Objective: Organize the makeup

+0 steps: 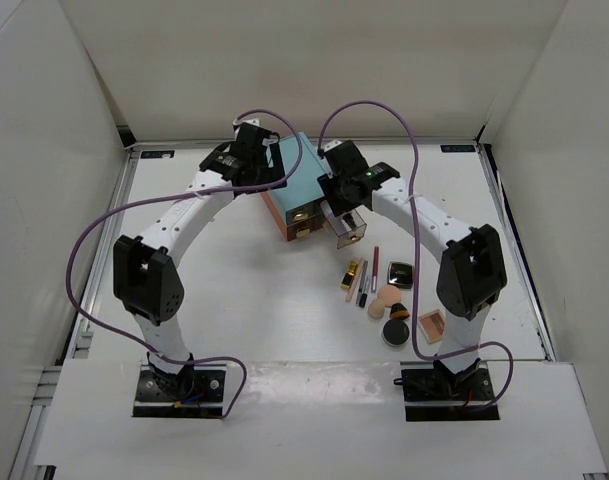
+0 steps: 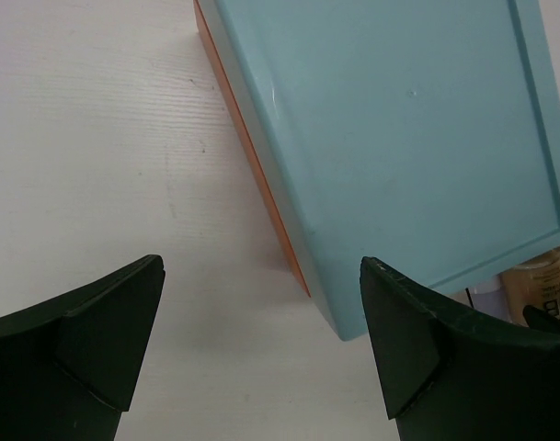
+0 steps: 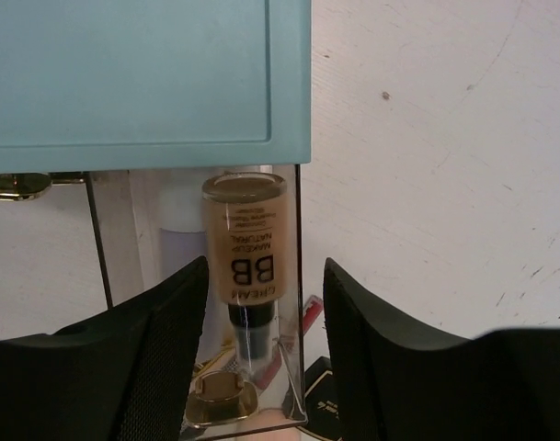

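Observation:
The makeup lies on the table right of centre: a gold lipstick tube (image 1: 353,273), slim sticks (image 1: 369,272), a square black compact (image 1: 400,273), peach sponges (image 1: 387,298), a round black compact (image 1: 395,331) and a tan-pink palette (image 1: 431,324). A beige BB cream tube (image 3: 245,241) and a pale lilac tube (image 3: 177,241) lie in the clear drawer (image 1: 346,230) pulled out of the teal box (image 1: 302,185). My right gripper (image 3: 266,317) is open over that drawer, its fingers either side of the BB tube. My left gripper (image 2: 261,340) is open and empty over the table at the box's corner (image 2: 353,322).
The teal box has an orange side (image 2: 252,156) and a gold drawer handle (image 3: 222,404). White walls enclose the table on the left, back and right. Both arms arch over the box from either side.

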`<action>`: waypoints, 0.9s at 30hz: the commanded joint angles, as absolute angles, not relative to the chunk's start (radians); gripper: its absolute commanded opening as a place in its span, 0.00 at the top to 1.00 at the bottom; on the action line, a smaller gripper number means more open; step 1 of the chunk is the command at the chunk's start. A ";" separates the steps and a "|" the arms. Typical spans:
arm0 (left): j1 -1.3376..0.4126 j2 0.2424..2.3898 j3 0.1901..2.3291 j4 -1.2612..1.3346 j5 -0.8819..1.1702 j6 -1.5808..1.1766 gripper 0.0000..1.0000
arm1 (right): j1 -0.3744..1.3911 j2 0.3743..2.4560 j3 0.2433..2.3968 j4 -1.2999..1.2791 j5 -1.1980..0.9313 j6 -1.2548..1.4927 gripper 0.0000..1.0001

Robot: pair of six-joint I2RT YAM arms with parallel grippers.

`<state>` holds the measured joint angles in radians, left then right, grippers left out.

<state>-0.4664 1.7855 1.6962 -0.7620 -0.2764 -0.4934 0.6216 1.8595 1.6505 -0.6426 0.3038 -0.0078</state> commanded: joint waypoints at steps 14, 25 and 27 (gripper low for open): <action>-0.460 1.884 1.813 -0.736 -0.229 -0.454 0.02 | 0.611 1.581 1.510 -0.589 0.252 0.067 0.61; -0.456 1.988 1.819 -0.736 -0.181 -0.472 0.46 | 0.607 1.270 1.060 -0.558 0.060 0.110 0.68; -0.457 2.003 1.819 -0.748 -0.176 -0.476 0.52 | 0.607 1.275 1.017 -0.540 0.025 0.104 0.70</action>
<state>-0.4599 1.9785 1.8038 -0.7113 -0.2031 -0.4782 0.6071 1.2793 1.0626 -0.5743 0.1123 0.0963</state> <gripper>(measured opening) 0.494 0.306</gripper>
